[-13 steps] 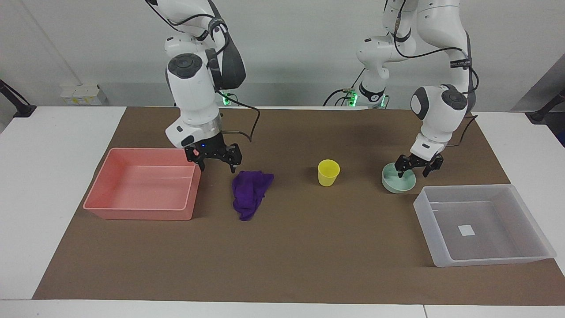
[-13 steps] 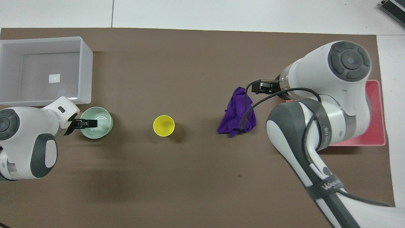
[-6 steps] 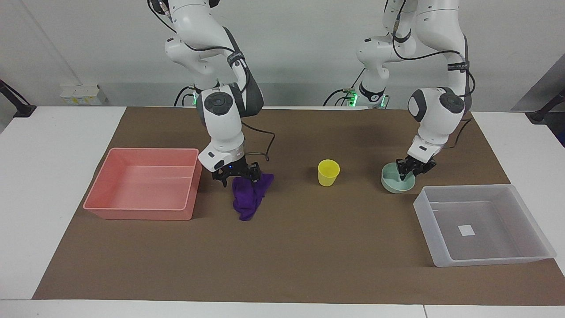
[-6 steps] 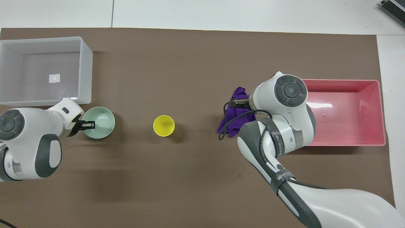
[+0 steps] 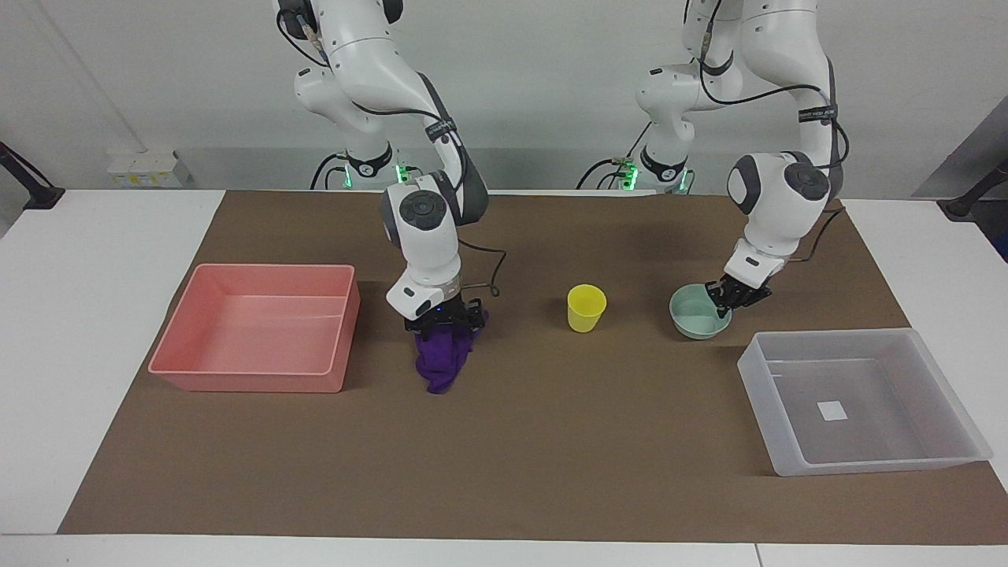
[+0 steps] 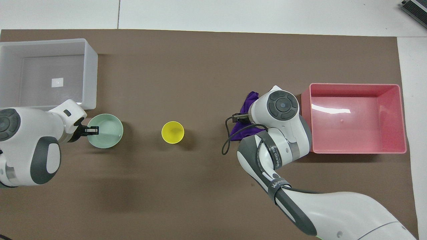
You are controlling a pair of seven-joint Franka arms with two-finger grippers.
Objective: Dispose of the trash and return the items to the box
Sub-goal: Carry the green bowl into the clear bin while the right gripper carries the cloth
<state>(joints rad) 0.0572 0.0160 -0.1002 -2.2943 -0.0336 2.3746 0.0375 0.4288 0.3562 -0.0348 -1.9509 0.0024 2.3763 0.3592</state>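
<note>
The right gripper [image 5: 442, 317] comes down over the rag [image 5: 442, 356], whose length trails away from the robots; its jaws are open. The left gripper [image 5: 726, 298] is clamped on the bowl [image 5: 694, 323] rim.

Purple rag [image 5: 442, 358] soft crumpled cloth, matt; yellow cup [image 5: 587, 307] smooth plastic; mint bowl [image 5: 693, 319] smooth, slight sheen; clear-grey bin [image 5: 937, 457] translucent plastic; pink bin [image 5: 252, 382] glossy plastic; brown table cover [image 5: 504, 457] matt, paper-like; arm shells glossy white
</note>
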